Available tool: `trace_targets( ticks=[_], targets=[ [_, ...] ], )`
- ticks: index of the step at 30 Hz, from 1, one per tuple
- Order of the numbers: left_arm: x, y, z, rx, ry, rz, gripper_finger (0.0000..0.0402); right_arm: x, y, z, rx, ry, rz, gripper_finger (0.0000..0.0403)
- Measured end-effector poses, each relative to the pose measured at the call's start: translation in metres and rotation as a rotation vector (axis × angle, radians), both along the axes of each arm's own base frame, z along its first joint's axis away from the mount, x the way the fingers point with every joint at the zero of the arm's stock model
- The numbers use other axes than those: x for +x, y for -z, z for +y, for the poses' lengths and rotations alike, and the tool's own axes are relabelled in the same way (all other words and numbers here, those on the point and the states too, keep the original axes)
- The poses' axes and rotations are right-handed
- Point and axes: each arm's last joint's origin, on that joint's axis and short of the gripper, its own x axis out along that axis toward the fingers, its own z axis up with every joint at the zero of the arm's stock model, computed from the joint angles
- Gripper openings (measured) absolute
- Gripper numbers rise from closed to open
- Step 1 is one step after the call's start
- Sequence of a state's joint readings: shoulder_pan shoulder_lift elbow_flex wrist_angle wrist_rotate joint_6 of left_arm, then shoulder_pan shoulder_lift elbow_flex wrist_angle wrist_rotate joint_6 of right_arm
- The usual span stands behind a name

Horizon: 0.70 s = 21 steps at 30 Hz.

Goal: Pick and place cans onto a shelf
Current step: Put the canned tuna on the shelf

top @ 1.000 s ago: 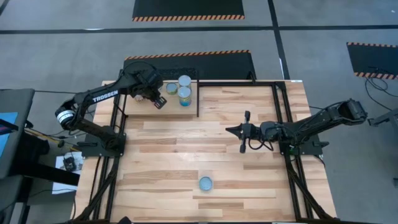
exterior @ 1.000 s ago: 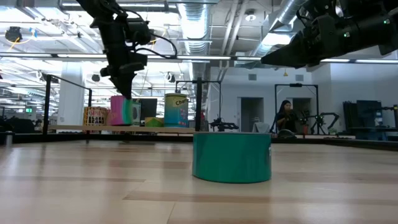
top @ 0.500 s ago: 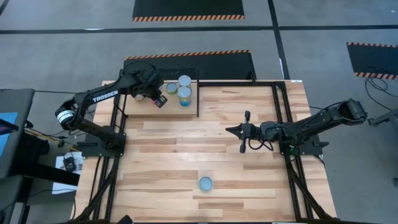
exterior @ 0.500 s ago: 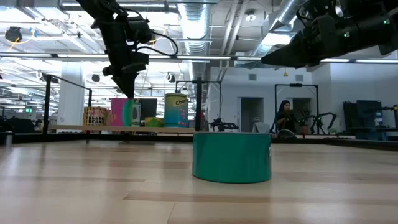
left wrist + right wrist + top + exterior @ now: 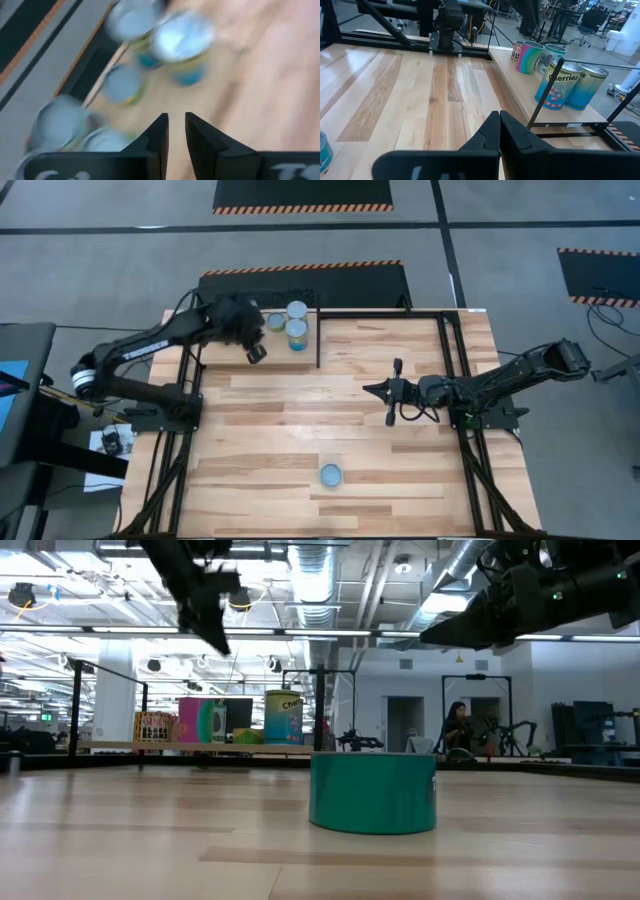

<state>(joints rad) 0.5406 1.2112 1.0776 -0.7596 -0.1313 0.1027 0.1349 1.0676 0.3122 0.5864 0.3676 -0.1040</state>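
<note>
Several cans stand upright on the shelf [image 5: 300, 348] at the table's far left; their silvery tops [image 5: 297, 311] show from above, and a pink one [image 5: 200, 720] and a yellow-and-blue one [image 5: 284, 717] show in the low view. One teal can [image 5: 330, 475] stands alone near the table's front edge. My left gripper [image 5: 176, 131] hangs above the shelf's left cans [image 5: 257, 353], open by a narrow gap with nothing in it. My right gripper [image 5: 372, 390] hovers shut over the table's right half, pointing toward the left edge.
A thin black frame post [image 5: 318, 340] marks the shelf's right end. In the right wrist view the shelf's cans [image 5: 557, 85] stand behind that frame. Bare planks [image 5: 300, 420] lie between the shelf and the lone can.
My left gripper has risen from just over the pink can to well above the shelf, drawing slightly toward the table's middle. The pink can stays upright on the shelf. My right arm has kept still.
</note>
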Motion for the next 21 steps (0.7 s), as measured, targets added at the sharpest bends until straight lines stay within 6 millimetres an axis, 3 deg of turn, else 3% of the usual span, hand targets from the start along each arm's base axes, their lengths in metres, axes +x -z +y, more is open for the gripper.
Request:
trace_targets(
  ticks=[3, 6, 13, 17, 21],
  targets=[
    [0.009, -0.01, -0.033, 0.006, 0.149, -0.076, 0.0039, 0.0, 0.001, 0.0, -0.002, 0.0, 0.01, 0.0016],
    [0.023, -0.008, -0.074, 0.03, 0.33, -0.127, 0.0024, 0.0, 0.002, 0.0, -0.002, 0.0, 0.022, 0.0016],
    [0.045, 0.019, -0.168, 0.1, 0.753, -0.299, 0.0002, 0.0, 0.003, 0.0, 0.003, 0.001, 0.025, 0.0015],
    [0.053, 0.036, -0.21, 0.062, 0.862, -0.421, 0.0002, 0.0, 0.003, 0.0, 0.003, 0.001, 0.025, 0.0017],
    [0.066, 0.06, -0.24, 0.033, 0.904, -0.383, 0.0002, 0.0, 0.002, -0.002, 0.01, 0.01, 0.023, 0.0016]
  ],
)
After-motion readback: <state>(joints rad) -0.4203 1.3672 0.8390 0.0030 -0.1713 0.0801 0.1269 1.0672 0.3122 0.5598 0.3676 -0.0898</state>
